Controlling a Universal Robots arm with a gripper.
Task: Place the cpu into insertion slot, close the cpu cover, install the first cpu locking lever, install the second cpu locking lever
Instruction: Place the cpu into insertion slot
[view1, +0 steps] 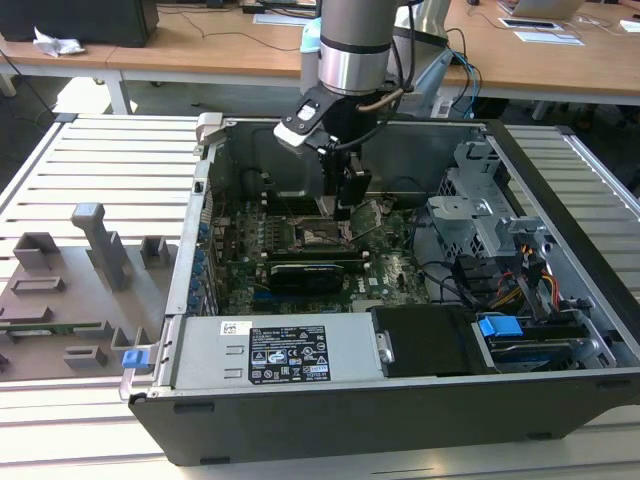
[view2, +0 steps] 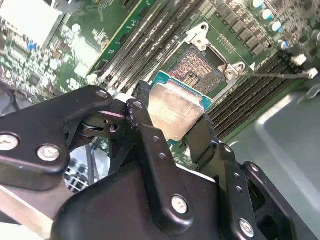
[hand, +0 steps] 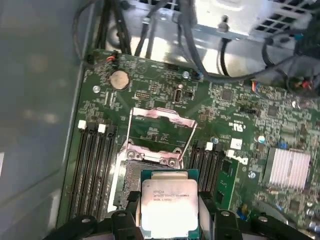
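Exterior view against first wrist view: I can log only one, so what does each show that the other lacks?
The exterior view gives the whole open case, the power supply, the arm and a grey fixture tray at its left. The first wrist view gives the cpu clamped in the claw near the bare socket, with the cpu cover raised open. Both share the motherboard and the claw.

From the near side, the exterior view looks down into the computer case (view1: 330, 405). Both wrist views, close above the motherboard (hand: 235, 115) (view2: 90, 35), share the cpu (hand: 167, 207) (view2: 175, 110) and socket (hand: 132, 180) (view2: 192, 70).
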